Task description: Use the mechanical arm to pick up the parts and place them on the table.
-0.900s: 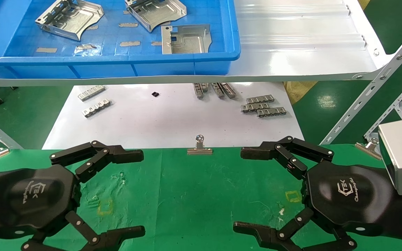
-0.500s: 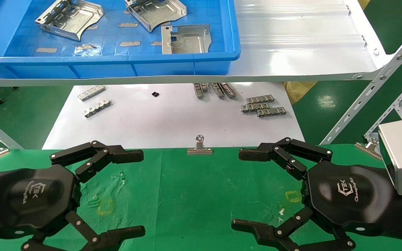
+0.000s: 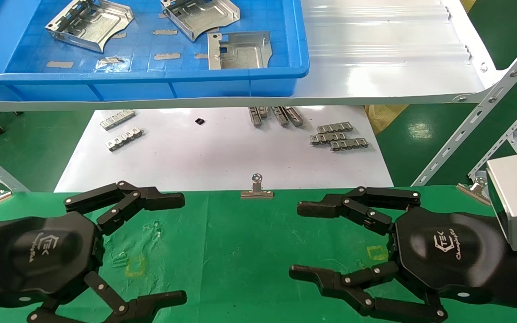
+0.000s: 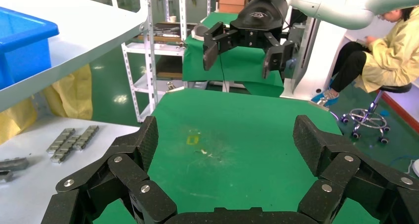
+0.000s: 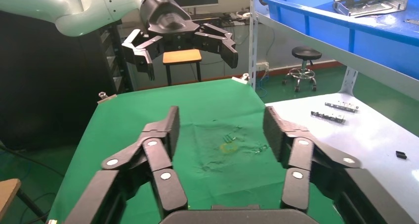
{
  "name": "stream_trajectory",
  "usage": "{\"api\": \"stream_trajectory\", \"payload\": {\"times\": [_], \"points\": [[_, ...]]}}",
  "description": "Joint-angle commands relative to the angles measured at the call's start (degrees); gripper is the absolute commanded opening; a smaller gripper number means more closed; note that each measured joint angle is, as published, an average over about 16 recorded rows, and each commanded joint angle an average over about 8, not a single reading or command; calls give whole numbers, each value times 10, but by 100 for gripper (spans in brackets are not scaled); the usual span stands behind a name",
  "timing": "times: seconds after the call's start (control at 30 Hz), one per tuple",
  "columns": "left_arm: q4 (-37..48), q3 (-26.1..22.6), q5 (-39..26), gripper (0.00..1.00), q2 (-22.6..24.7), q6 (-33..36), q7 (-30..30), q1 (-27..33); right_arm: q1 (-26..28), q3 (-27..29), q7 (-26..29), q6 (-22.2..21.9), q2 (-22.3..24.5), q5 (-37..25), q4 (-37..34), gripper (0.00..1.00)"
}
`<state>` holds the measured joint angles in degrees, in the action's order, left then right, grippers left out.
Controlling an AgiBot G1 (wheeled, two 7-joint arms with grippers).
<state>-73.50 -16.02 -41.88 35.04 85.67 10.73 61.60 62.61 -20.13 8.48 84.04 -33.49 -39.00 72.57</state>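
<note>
Parts (image 3: 239,50) lying in blue bin (image 3: 151,85), 12 o'clock. I see right gripper (image 3: 301,240) spread wide, empty, above table (image 3: 240,251); left gripper (image 3: 182,246) likewise.

The shelf (image 3: 375,67) hides the far ends of some grey strips (image 3: 276,114).

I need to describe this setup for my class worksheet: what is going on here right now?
Nothing is being held yet. Both grippers hang open over the green table, the left gripper on its left side and the right gripper on its right. Three silver parts, and, lie in the blue bin on the white shelf beyond. Small grey strips lie on a white sheet below the shelf.
</note>
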Motion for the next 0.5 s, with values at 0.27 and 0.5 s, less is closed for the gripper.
{"api": "stream_trajectory", "payload": {"times": [0.27, 0.5], "points": [[0, 0, 0, 100, 0, 0, 0, 0, 0, 0, 0, 0, 0, 0, 0, 0], [0, 0, 0, 100, 0, 0, 0, 0, 0, 0, 0, 0, 0, 0, 0, 0]]}}
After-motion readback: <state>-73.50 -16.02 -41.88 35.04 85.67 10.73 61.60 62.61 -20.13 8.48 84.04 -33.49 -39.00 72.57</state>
